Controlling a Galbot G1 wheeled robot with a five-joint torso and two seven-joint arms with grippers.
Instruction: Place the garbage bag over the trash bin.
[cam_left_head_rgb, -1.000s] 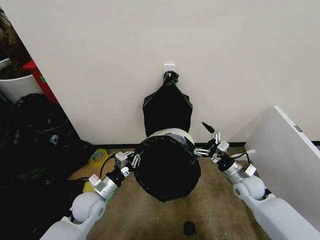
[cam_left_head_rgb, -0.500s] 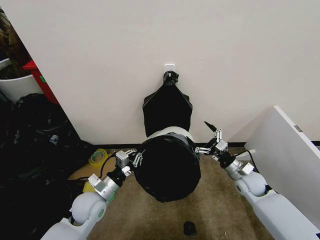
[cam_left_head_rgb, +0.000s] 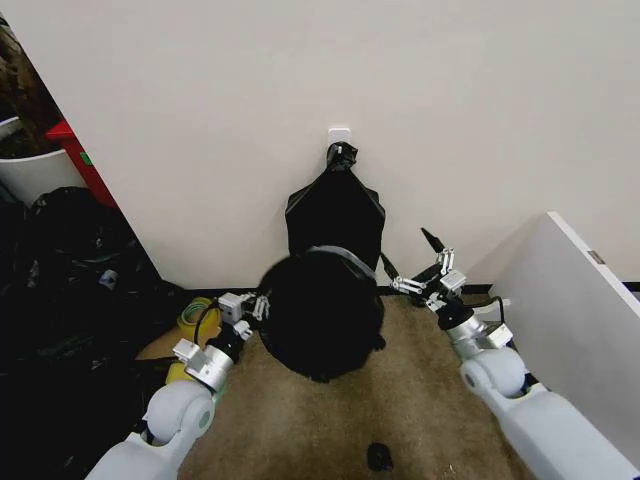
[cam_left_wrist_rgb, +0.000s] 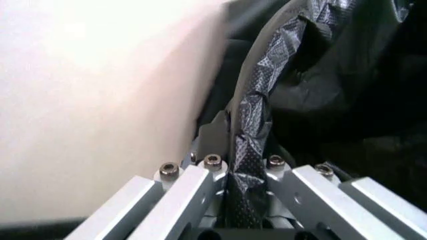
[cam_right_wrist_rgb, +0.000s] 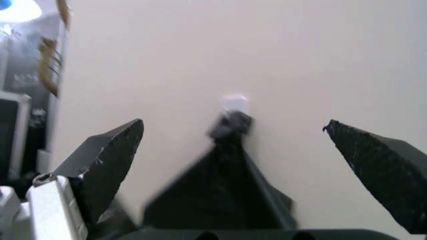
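Note:
The glossy black garbage bag (cam_left_head_rgb: 320, 318) is draped over the trash bin on the floor by the wall. Of the bin, a thin greyish arc of rim (cam_left_head_rgb: 346, 258) shows at the back. My left gripper (cam_left_head_rgb: 256, 305) is at the bag's left edge. In the left wrist view, this gripper (cam_left_wrist_rgb: 235, 167) is shut on a crinkled fold of the bag (cam_left_wrist_rgb: 267, 65). My right gripper (cam_left_head_rgb: 424, 268) hovers just right of the bag, open and apart from it. The right wrist view has its black fingertips (cam_right_wrist_rgb: 113, 150) spread wide with nothing between them.
A flat black bundle (cam_left_head_rgb: 335, 215) hangs from a wall hook right behind the bin. A heap of black bags (cam_left_head_rgb: 70, 280) and a white tub (cam_left_head_rgb: 30, 172) fill the left. A white panel (cam_left_head_rgb: 570, 300) leans at the right. A yellow roll (cam_left_head_rgb: 197, 313) and a small dark object (cam_left_head_rgb: 379, 457) lie on the carpet.
The bag-covered bin has shifted back toward the wall and slightly left, and its pale rim is now mostly covered. The left gripper moved with it; the right gripper rose and drew away.

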